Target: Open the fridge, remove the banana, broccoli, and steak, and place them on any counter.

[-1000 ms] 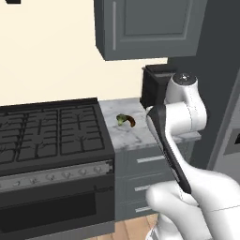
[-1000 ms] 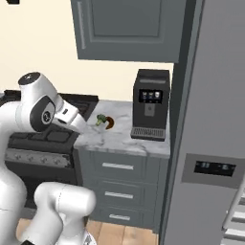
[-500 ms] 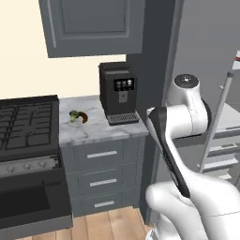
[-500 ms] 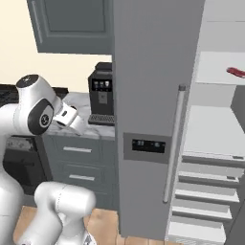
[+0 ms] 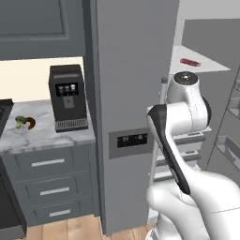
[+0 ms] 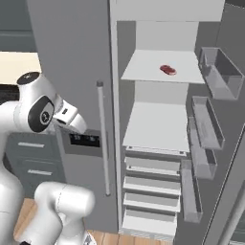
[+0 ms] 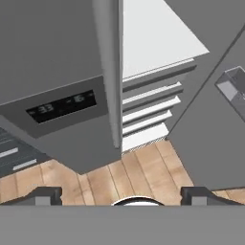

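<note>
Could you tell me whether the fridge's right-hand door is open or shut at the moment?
Open. The fridge shows its white shelves and door bins, with the steak lying on the upper shelf; its left door stays closed.

A black box-shaped coffee machine (image 5: pixel 68 97) with a small lit panel on its front stands upright at the back of the worktop, toward its right end. A dark grey wall cabinet (image 5: pixel 40 26) hangs above it against the cream wall (image 5: pixel 28 77). A black gas stove (image 5: pixel 3 112) shows beyond the worktop's left edge. Light wooden plank floor (image 7: pixel 139 174) runs below.
</note>
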